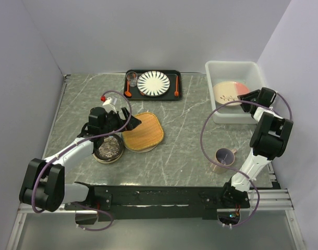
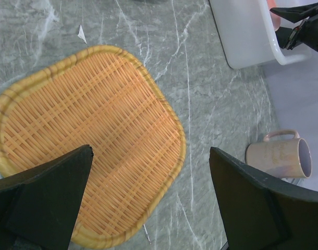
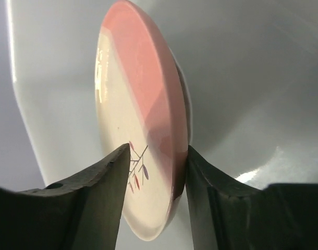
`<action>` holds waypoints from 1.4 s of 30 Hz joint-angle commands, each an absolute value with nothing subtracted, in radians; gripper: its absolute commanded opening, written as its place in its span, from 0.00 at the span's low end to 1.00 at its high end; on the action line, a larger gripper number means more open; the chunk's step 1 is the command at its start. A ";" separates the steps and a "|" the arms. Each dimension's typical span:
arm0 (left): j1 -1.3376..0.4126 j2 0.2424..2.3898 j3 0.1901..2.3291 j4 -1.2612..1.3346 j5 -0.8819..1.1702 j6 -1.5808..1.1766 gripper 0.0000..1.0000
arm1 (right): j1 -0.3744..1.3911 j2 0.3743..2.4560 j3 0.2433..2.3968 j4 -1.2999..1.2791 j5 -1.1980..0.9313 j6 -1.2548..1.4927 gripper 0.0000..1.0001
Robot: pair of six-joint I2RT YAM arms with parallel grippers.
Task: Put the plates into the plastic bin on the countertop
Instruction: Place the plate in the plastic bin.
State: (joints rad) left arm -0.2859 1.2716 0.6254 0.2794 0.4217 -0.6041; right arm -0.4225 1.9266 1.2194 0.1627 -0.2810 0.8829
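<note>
A cream and pink plate with a leaf sprig (image 1: 231, 92) (image 3: 133, 104) lies in the white plastic bin (image 1: 234, 70) (image 3: 253, 78) at the back right. My right gripper (image 1: 247, 102) (image 3: 158, 156) is open with that plate's rim between its fingers; the right finger touches the rim and the left one stands off the face. A tan woven plate (image 1: 143, 132) (image 2: 91, 140) rests on the countertop (image 1: 185, 135). Over its left edge hovers my left gripper (image 1: 131, 122) (image 2: 148, 177), wide open and holding nothing. A dark patterned plate (image 1: 108, 148) sits under the left arm.
A black tray (image 1: 172, 78) at the back holds a striped white plate (image 1: 153, 83), a glass (image 1: 132, 78) and orange spoons. A pink mug (image 1: 224, 156) (image 2: 279, 156) stands by the right arm. The bin's corner (image 2: 242, 36) shows in the left wrist view.
</note>
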 commanded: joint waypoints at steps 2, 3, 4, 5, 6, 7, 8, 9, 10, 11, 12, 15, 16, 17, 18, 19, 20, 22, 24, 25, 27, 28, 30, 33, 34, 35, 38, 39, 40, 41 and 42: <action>-0.287 1.243 0.623 0.314 0.436 -0.588 0.99 | -0.410 1.933 1.293 0.158 -0.256 0.830 0.59; -0.287 1.243 0.623 0.314 0.436 -0.586 0.99 | -0.408 1.931 1.293 0.149 -0.243 0.816 0.63; -0.287 1.244 0.623 0.316 0.437 -0.587 0.99 | -0.405 1.928 1.295 0.138 -0.221 0.808 0.70; -0.287 1.241 0.623 0.316 0.439 -0.588 0.99 | -0.402 1.927 1.301 0.118 -0.207 0.802 0.74; -0.287 1.241 0.621 0.318 0.440 -0.588 0.99 | -0.399 1.927 1.307 0.103 -0.195 0.787 0.78; -0.287 1.239 0.621 0.318 0.439 -0.588 0.99 | -0.397 1.927 1.316 0.085 -0.184 0.779 0.85; -0.287 1.238 0.620 0.318 0.439 -0.588 0.99 | -0.393 1.927 1.333 0.054 -0.161 0.772 0.88; -0.287 1.236 0.620 0.318 0.439 -0.588 0.99 | -0.391 1.928 1.342 0.037 -0.150 0.758 0.91; -0.287 1.235 0.620 0.318 0.439 -0.588 0.99 | -0.390 1.931 1.351 0.022 -0.138 0.750 0.93; -0.287 1.235 0.620 0.319 0.440 -0.588 0.99 | -0.387 1.937 1.376 -0.016 -0.120 0.733 0.97; -0.288 1.235 0.618 0.319 0.442 -0.588 0.99 | -0.387 1.947 1.391 -0.037 -0.106 0.724 0.99; -0.287 1.229 0.618 0.316 0.442 -0.586 1.00 | -0.384 1.966 1.446 -0.110 -0.052 0.684 1.00; -0.287 1.229 0.618 0.314 0.440 -0.586 0.99 | -0.382 1.968 1.471 -0.126 -0.038 0.677 1.00; -0.287 1.224 0.617 0.313 0.440 -0.586 0.99 | -0.373 1.967 1.479 -0.150 -0.003 0.657 1.00; -0.287 1.224 0.617 0.316 0.440 -0.587 0.99 | -0.365 1.964 1.489 -0.164 0.021 0.647 1.00; -0.287 1.224 0.617 0.316 0.442 -0.589 0.99 | -0.356 1.962 1.509 -0.178 0.056 0.637 1.00; -0.287 1.227 0.618 0.321 0.445 -0.591 0.99 | -0.347 1.957 1.519 -0.199 0.084 0.618 1.00; -0.287 1.232 0.620 0.324 0.452 -0.592 0.99 | -0.321 1.957 1.551 -0.222 0.158 0.601 1.00; -0.287 1.236 0.623 0.325 0.454 -0.592 0.99 | -0.305 1.960 1.572 -0.256 0.213 0.585 1.00; -0.287 1.238 0.623 0.325 0.456 -0.592 0.99 | -0.302 1.959 1.575 -0.262 0.224 0.581 1.00; -0.287 1.241 0.623 0.327 0.454 -0.592 0.99 | -0.296 1.938 1.566 -0.255 0.245 0.583 1.00; -0.287 1.243 0.623 0.325 0.456 -0.592 0.99 | -0.295 1.925 1.534 -0.220 0.245 0.581 1.00; -0.287 1.246 0.624 0.324 0.454 -0.591 0.99 | -0.287 1.884 1.505 -0.189 0.247 0.580 1.00; -0.287 1.250 0.627 0.322 0.449 -0.589 0.99 | -0.267 1.855 1.500 -0.181 0.256 0.574 1.00; -0.287 1.252 0.627 0.322 0.448 -0.589 0.99 | -0.258 1.849 1.505 -0.184 0.259 0.571 1.00; -0.287 1.253 0.629 0.321 0.446 -0.588 0.99 | -0.255 1.839 1.506 -0.183 0.258 0.566 1.00; -0.287 1.259 0.630 0.313 0.437 -0.586 0.99 | -0.238 1.804 1.500 -0.175 0.249 0.568 1.00; -0.287 1.261 0.634 0.310 0.428 -0.586 0.99 | -0.233 1.781 1.496 -0.172 0.249 0.566 1.00; -0.287 1.262 0.635 0.305 0.425 -0.586 0.99 | -0.226 1.769 1.488 -0.164 0.245 0.563 1.00; -0.287 1.267 0.641 0.298 0.420 -0.587 0.99 | -0.207 1.747 1.488 -0.164 0.242 0.561 1.00; -0.287 1.269 0.644 0.292 0.414 -0.588 0.99 | -0.196 1.737 1.485 -0.163 0.245 0.560 1.00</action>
